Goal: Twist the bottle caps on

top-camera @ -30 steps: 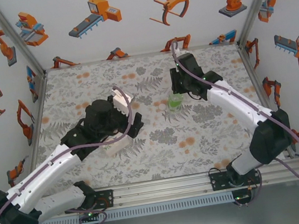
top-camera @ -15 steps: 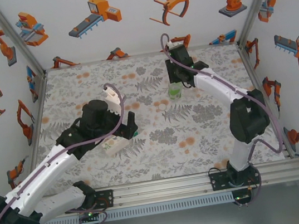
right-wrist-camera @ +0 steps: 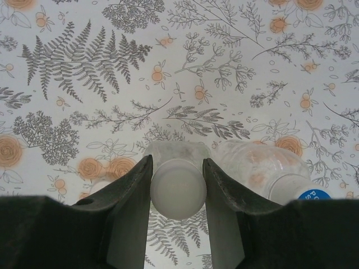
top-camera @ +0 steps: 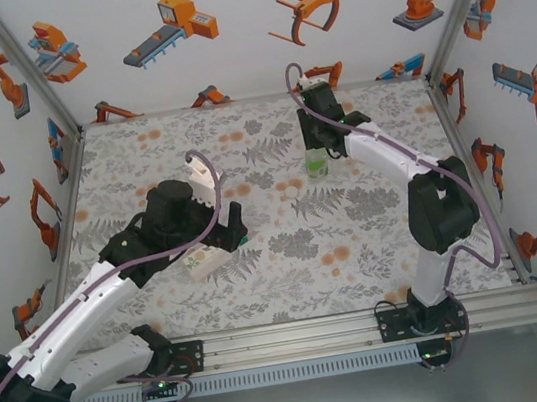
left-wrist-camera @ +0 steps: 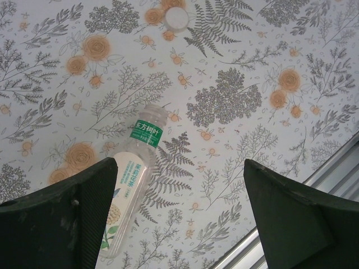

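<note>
My right gripper (right-wrist-camera: 177,224) is shut on a pale round bottle cap (right-wrist-camera: 178,188) that sits on top of an upright translucent bottle (right-wrist-camera: 174,150). From above, that bottle (top-camera: 316,164) looks green and stands just below the right gripper (top-camera: 317,147). Close to its right stands a clear bottle (right-wrist-camera: 262,166) with a blue lettered patch at its lower edge. My left gripper (left-wrist-camera: 188,224) is open above the mat. The labelled bottle (left-wrist-camera: 133,168) lies on its side by the left finger (left-wrist-camera: 84,213), its neck open. A small white cap (left-wrist-camera: 176,18) lies on the mat farther off.
The floral mat (top-camera: 287,259) is walled on three sides by white panels. An aluminium rail (top-camera: 298,333) runs along the near edge and shows at the lower right in the left wrist view. The labelled bottle (top-camera: 201,259) lies under the left gripper (top-camera: 231,231).
The right arm has moved lower and reached farther back, and the green bottle under its gripper now stands slightly farther away. The left arm has shifted left over the labelled bottle.
</note>
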You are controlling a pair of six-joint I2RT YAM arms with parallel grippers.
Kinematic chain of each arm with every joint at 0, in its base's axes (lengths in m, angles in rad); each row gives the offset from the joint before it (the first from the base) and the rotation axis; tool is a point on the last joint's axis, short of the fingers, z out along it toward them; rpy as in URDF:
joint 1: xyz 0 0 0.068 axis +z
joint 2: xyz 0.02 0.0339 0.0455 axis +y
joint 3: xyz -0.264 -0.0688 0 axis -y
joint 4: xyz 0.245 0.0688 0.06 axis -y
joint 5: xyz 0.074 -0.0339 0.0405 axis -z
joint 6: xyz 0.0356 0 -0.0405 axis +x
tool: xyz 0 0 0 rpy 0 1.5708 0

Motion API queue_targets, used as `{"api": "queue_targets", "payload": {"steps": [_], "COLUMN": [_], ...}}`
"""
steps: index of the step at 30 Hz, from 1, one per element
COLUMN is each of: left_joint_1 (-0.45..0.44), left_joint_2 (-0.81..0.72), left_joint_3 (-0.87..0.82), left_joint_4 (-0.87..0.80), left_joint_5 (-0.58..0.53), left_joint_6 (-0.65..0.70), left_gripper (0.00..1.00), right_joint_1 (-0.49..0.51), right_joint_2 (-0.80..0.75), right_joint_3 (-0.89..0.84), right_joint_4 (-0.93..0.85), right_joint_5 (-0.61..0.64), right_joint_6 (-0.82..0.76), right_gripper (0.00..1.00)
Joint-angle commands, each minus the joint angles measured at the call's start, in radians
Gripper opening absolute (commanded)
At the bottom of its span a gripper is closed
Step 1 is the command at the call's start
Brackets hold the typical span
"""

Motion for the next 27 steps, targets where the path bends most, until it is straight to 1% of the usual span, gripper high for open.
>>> {"api": "queue_targets", "payload": {"steps": [1,3,4,7,10,17,24,27], "left_joint_1": [0.004,0.003,0.004,0.003,0.003,0.007,0.040,0.074], "left_joint_2": [-0.013,-0.013,-0.013,-0.008,0.001,0.044,0.138,0.189], "left_joint_3": [-0.004,-0.005,-0.003,-0.001,0.005,0.043,0.108,0.136], "left_joint_4": [-0.010,-0.010,-0.010,-0.012,-0.021,-0.069,-0.155,-0.197], "left_joint_5": [0.011,0.012,0.014,0.013,0.017,0.021,0.042,0.090], "left_joint_6": [-0.014,-0.013,-0.012,-0.008,0.003,0.047,0.160,0.230], "left_gripper": [0.85,0.85,0.85,0.85,0.86,0.86,0.87,0.88], "right_joint_1": [-0.005,-0.006,-0.005,-0.006,-0.006,-0.005,-0.005,-0.005], "right_joint_2": [0.011,0.010,0.009,0.010,0.002,-0.038,-0.127,-0.184], "right_joint_3": [-0.005,0.003,0.010,0.038,0.061,0.112,0.115,0.079], "right_joint_4": [0.023,0.014,0.007,-0.019,-0.037,-0.079,-0.128,-0.143], "right_joint_5": [0.029,0.022,0.018,0.013,0.013,-0.010,-0.042,-0.048], "right_joint_6": [-0.015,-0.014,-0.013,-0.016,-0.019,-0.025,-0.024,-0.020], "right_gripper": [0.23,0.27,0.32,0.42,0.47,0.51,0.53,0.53]}}
